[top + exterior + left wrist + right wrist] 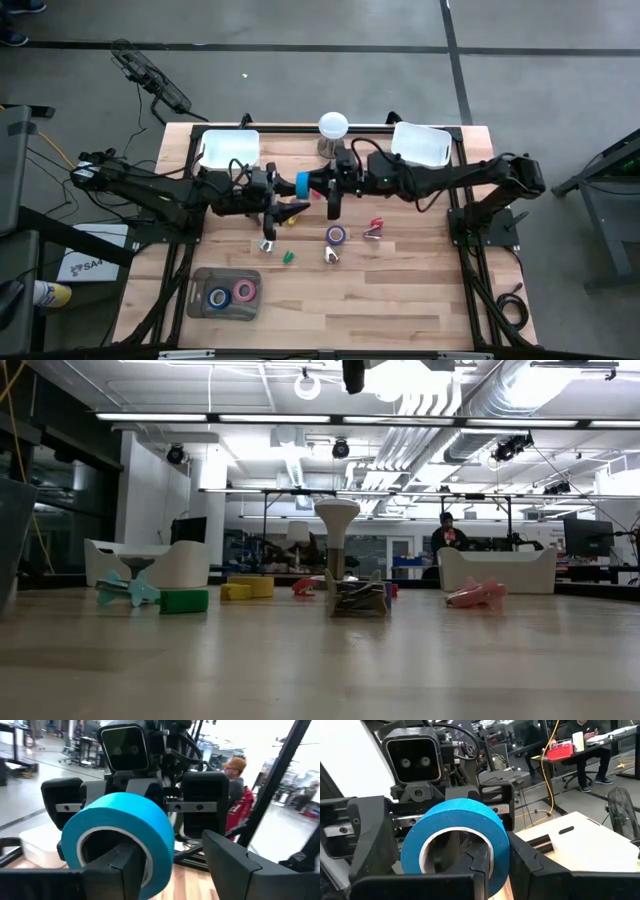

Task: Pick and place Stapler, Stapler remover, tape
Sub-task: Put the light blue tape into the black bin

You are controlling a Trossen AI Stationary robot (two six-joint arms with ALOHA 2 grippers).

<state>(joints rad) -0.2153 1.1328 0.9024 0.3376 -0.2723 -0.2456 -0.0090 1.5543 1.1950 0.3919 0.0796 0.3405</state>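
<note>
You've got both dark arms meeting mid-air over the back centre of the light wooden table (400, 300). The blue ring-shaped tape roll (302, 184) sits between the two grippers, off the surface. Left gripper (170, 865) has one finger through the roll's core, but it's still closing, not yet grasping it; right gripper (495, 865) grips it with a finger through the core. Grey tray (200, 305) near the front-left edge holds blue and pink rolls.
</note>
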